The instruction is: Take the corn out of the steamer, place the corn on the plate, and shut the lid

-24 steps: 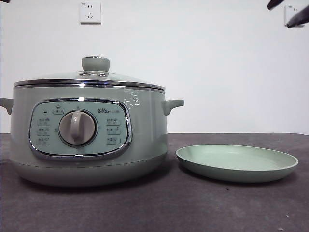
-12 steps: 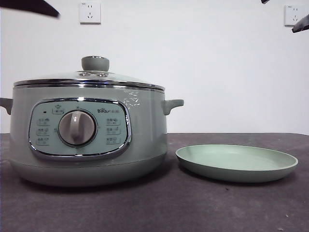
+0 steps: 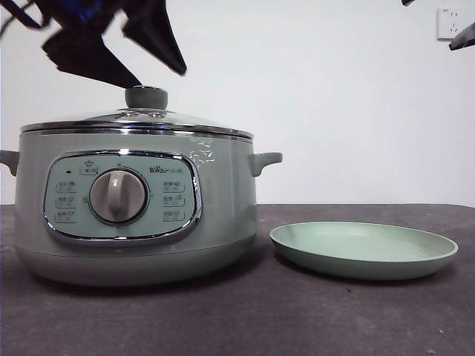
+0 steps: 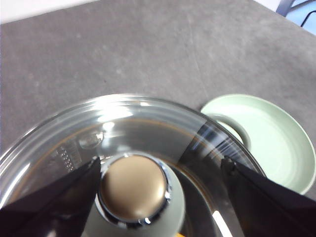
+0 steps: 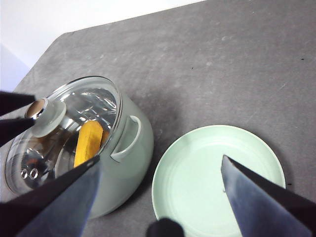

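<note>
Both jaws of my left claw [image 4: 158, 170] gape wide around the lid [image 3: 137, 119] knob atop the steamer [image 3: 133, 200], corn [image 5: 88, 143] inside, so I should centre, descend, then squeeze.

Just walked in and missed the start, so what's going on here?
The left gripper hangs open just above the lid, its jaws either side of the knob but not gripping it. The lid sits shut on the steamer, and the corn shows through the glass inside. The plate beside the pot holds nothing yet. The right gripper waits open, high above the plate.
</note>
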Available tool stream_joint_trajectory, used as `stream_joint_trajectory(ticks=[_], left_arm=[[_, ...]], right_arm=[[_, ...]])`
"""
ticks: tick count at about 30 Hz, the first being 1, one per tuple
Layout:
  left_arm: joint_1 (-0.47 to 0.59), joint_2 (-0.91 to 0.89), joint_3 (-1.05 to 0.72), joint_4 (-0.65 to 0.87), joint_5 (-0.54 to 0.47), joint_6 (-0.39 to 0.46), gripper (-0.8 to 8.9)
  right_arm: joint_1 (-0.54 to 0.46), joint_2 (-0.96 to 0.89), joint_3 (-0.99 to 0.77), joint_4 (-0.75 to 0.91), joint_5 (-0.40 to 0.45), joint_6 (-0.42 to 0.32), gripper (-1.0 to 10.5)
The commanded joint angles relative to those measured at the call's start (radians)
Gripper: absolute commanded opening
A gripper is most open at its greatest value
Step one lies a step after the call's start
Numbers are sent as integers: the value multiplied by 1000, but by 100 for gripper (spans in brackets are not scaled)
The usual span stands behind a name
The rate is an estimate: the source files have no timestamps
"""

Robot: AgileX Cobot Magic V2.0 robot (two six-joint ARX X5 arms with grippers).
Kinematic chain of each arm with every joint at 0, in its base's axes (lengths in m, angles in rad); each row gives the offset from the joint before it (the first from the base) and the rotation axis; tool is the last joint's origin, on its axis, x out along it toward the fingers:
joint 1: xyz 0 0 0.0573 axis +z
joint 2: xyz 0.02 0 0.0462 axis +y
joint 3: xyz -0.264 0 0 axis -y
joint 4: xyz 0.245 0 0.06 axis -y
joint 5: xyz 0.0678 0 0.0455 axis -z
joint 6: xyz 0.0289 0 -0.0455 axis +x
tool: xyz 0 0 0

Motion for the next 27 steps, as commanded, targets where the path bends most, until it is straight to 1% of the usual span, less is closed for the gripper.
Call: stream_joint_trajectory(ticks=[1, 5, 6, 7, 9, 11, 12, 16, 22, 27], left_arm=[[-3, 46, -3, -1, -7, 29, 409], [-2, 85, -3, -9, -7, 29, 398], [-2, 88, -3, -14, -9, 31, 364], [-3, 88, -3, -18, -10, 34, 309], [-3, 88, -3, -18, -8, 54, 144], [-2, 87, -3, -19, -8, 76, 5], [-2, 87, -3, -19, -8, 85, -15], [-2, 87, -3, -8, -9, 89, -9], [-2, 46, 3, 60, -15, 89, -9], [-2, -39, 53, 51, -90, 89, -9]], right_arm=[[2, 1, 4, 3, -1, 7, 406], [2, 1, 4, 3, -1, 7, 406], [2, 1, 4, 3, -1, 7, 406], [2, 1, 4, 3, -1, 7, 406], [2, 1, 4, 3, -1, 7, 406], [2, 1, 4, 3, -1, 7, 406], [2, 1, 4, 3, -1, 7, 406], [2, 1, 4, 3, -2, 7, 406], [18, 1, 4, 16, -2, 7, 405], [96, 14, 5, 96, -1, 34, 405]])
